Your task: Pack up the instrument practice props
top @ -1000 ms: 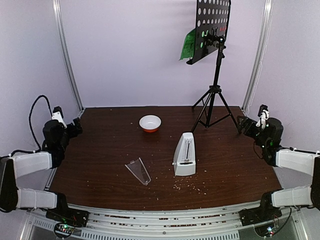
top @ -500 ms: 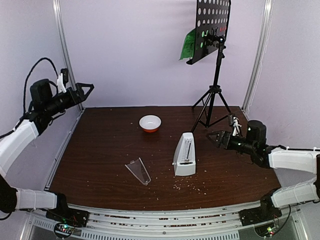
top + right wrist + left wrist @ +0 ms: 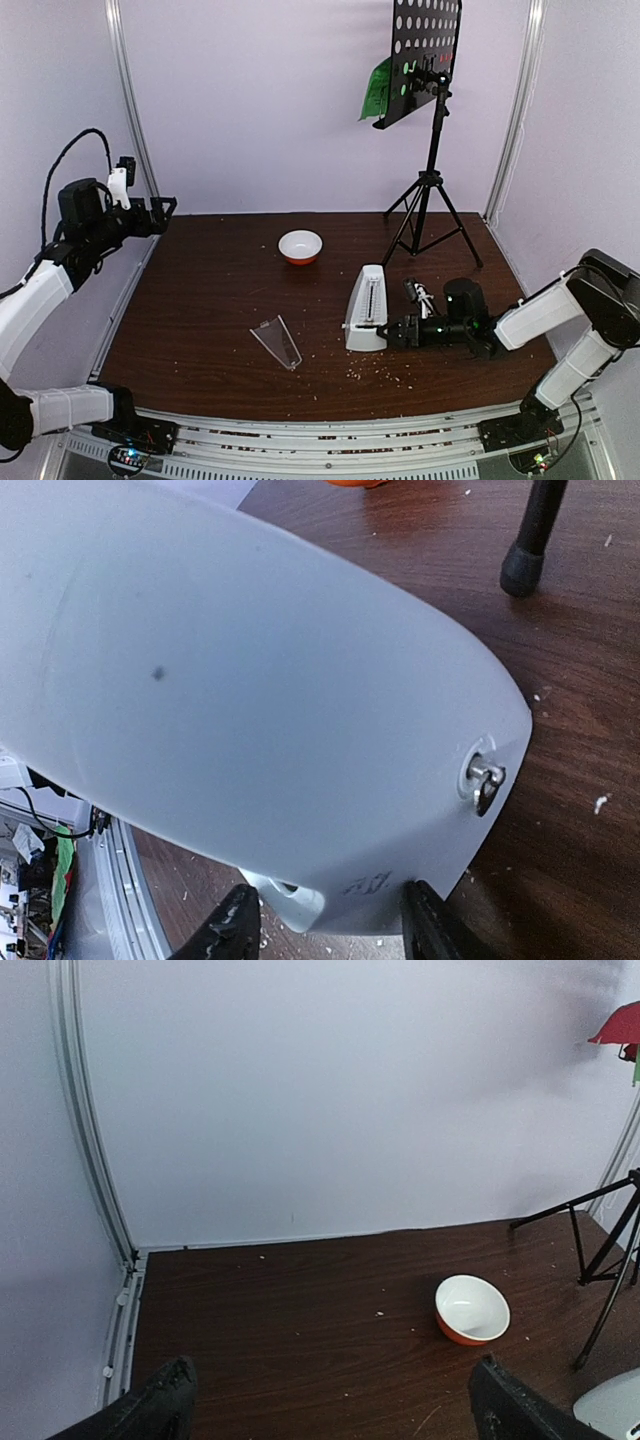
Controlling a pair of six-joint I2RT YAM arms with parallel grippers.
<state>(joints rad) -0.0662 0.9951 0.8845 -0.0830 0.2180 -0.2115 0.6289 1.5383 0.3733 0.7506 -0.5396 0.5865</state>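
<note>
Metronome (image 3: 368, 308): stood upright right of the table's centre, long axis vertical, apex up
Right gripper (image 3: 392, 332): laid low on the table just right of the metronome's base and pointed left at it, so the metronome lies straight ahead of the jaws
Right jaws: seen in the wrist view with the fingers (image 3: 235, 925) set either side of the base's lower corner, partly closed; whether the base is clamped cannot be told
Left gripper (image 3: 160, 208): held high at the upper left, jaws spread wide, nothing between them, well apart from every prop
Nearer arm: the right, for the metronome and stand; neither is close to the cover
Cover (image 3: 277, 342): lain on the table lower left of the metronome, apart from it
Stand (image 3: 431, 190): upright at the upper right, tripod feet just behind the metronome
Pages: green page (image 3: 378, 90) hung at the desk's left edge; red page (image 3: 620, 1025) glimpsed at the left wrist view's upper right
Bowl (image 3: 300, 246): behind and left of the metronome; white inside shown, nothing seen in it
Packing case: none in view
</note>
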